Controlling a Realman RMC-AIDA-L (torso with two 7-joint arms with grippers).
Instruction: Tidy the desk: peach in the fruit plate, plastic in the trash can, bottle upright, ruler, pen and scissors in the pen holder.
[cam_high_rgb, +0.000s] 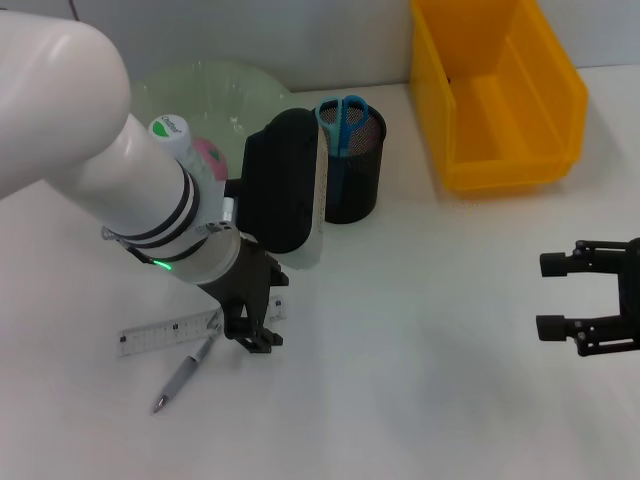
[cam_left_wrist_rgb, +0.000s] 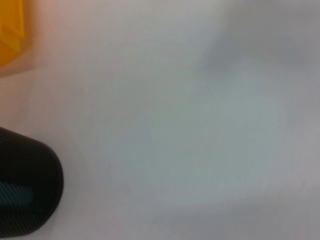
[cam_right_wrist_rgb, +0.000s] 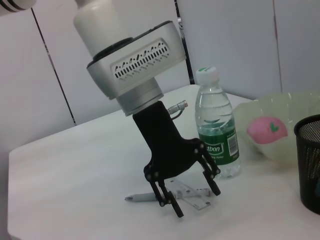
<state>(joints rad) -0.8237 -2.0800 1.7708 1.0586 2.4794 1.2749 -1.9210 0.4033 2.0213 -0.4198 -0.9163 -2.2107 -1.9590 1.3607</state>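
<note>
The left gripper (cam_right_wrist_rgb: 192, 197) hangs with its fingers (cam_right_wrist_rgb: 172, 200) spread open and their tips at or just above the tabletop, holding nothing. The ruler (cam_high_rgb: 165, 333) lies flat under and between the fingertips, one end reaching past them. The pen (cam_high_rgb: 185, 372) lies just beside the nearer finger, its tip pointing away from the gripper and its other end close to the ruler's edge.

The main risk is the ruler itself. It is thin and lies flat on the table (cam_high_rgb: 420, 330), so the closing fingers may slide over it or push it along instead of pinching it. Because the pen sits so near, they could also catch both things at once, or flick the pen away across the table.

Farther out, behind the fingers, the bottle (cam_right_wrist_rgb: 216, 127) already stands upright, close to the wrist. A careless lift or swing of the arm could knock it over and undo that step. Just past it, the peach (cam_right_wrist_rgb: 267, 131) rests in the fruit plate (cam_right_wrist_rgb: 300, 107).

The pen holder (cam_high_rgb: 352, 168) stands to the side of the gripper with the scissors (cam_high_rgb: 341, 118) in it. A long ruler held near one end could tip in the grip and strike the holder's rim on the way in.

The trash can (cam_high_rgb: 495, 95) stands well apart. The right gripper (cam_high_rgb: 558, 295) is parked far off to the side with its fingers open and empty.
</note>
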